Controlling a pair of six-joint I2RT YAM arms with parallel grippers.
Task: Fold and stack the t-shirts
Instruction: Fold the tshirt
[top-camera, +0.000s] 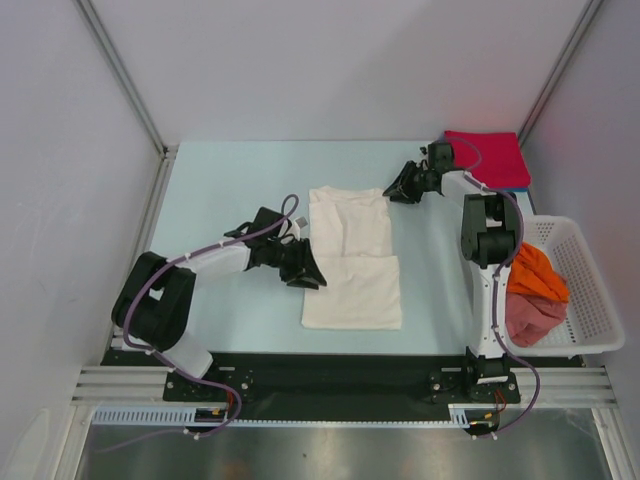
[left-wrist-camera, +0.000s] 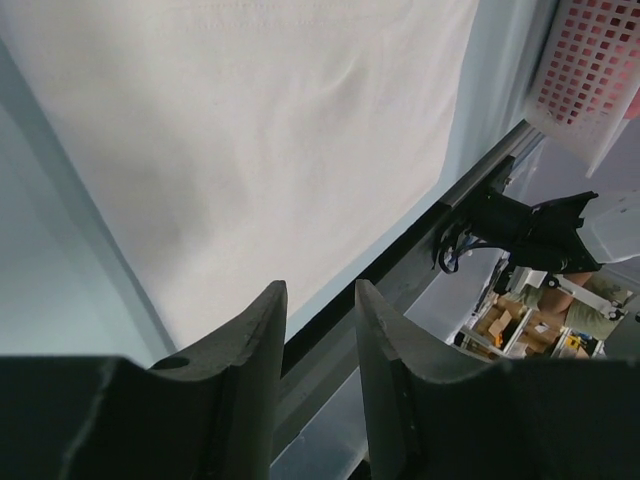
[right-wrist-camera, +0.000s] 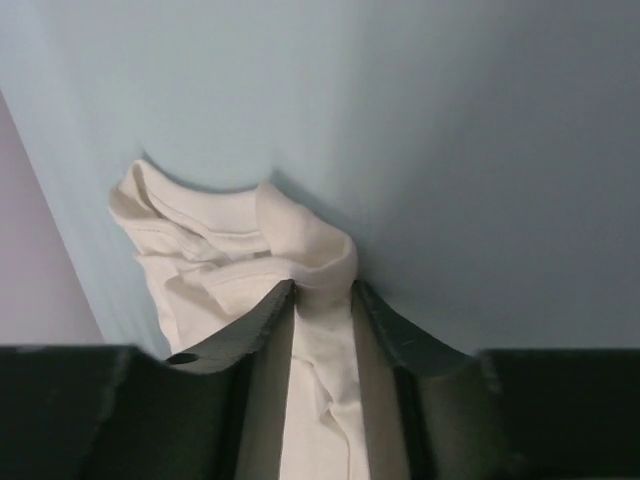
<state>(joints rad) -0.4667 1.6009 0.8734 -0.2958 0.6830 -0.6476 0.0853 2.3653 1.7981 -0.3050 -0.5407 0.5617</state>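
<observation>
Worktop: a pale blue worktop (top-camera: 230, 190) between white walls carries everything; the white t-shirt (top-camera: 350, 260) lies flat at the centre of the top view.
White t-shirt: we see a long rectangle with no sleeves sticking out, a crosswise line at its middle, and no print showing. Its upper right corner is bunched.
Right gripper: the right gripper (right-wrist-camera: 322, 290) has its jaws closed on that bunched corner, and cloth fills the gap. We judge this readies the next fold.
Left gripper: the left gripper (left-wrist-camera: 320, 295) sits at the shirt's left edge with its jaws narrow and empty, likely poised to take that edge.
Stack: a folded red t-shirt (top-camera: 485, 152) lies on a blue t-shirt (top-camera: 518, 186) at upper right, presumably the pile to add to.
Basket: the basket (top-camera: 590, 300) at the right edge holds an orange t-shirt (top-camera: 538, 270) and a pinkish-red t-shirt (top-camera: 530, 318), both crumpled and unfolded.
</observation>
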